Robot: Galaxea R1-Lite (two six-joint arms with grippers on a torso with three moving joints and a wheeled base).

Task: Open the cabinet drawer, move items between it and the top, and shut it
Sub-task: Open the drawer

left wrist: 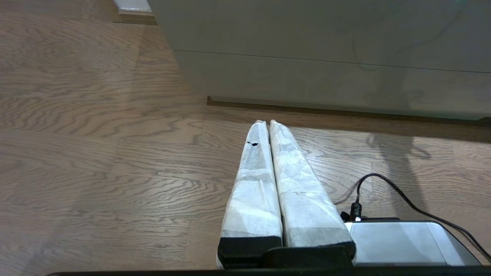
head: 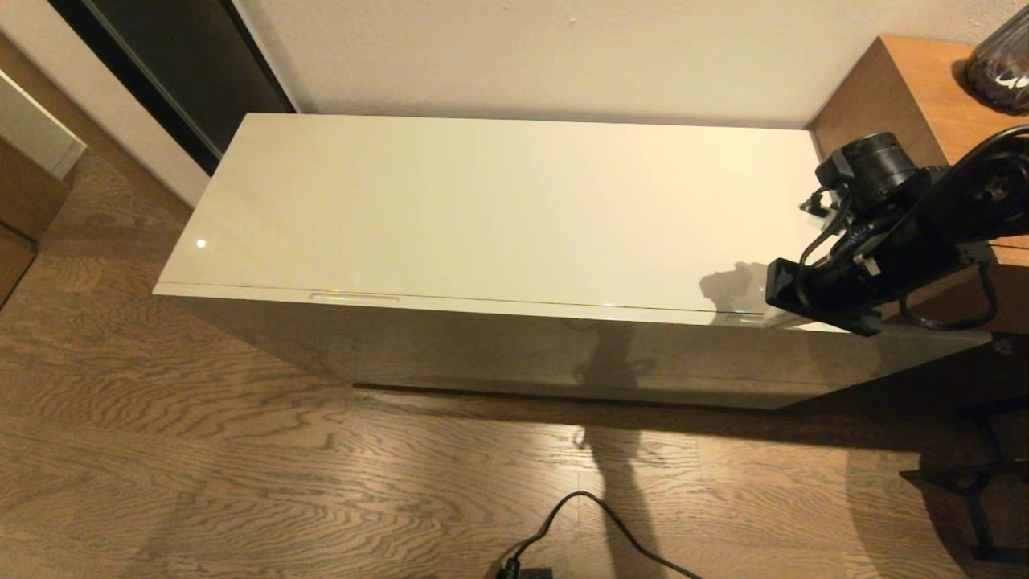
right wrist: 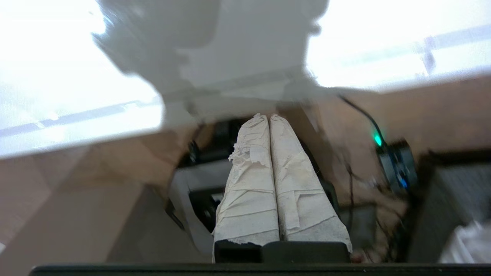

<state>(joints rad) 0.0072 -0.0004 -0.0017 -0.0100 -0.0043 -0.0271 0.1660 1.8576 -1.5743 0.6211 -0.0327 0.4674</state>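
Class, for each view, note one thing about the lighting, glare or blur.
Head view: a bright glint on the glossy top, with the right arm's shadow near its front edge. Left wrist view: even light, sharp floor grain. Right wrist view: overexposed white glare, smeared surroundings.

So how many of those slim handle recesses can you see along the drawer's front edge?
2: one recess near the left end of the cabinet drawer, and one near the right end, partly hidden behind the right gripper.

A long cream-beige cabinet top (head: 498,201), smooth and highly glossy, mirrors the light. The brown wooden plank floor (head: 201,466) shows matt, wavy grain. Both claws' fingers (left wrist: 253,184) are wrapped in white, crinkled, papery tape, and their bases are matt black plastic.
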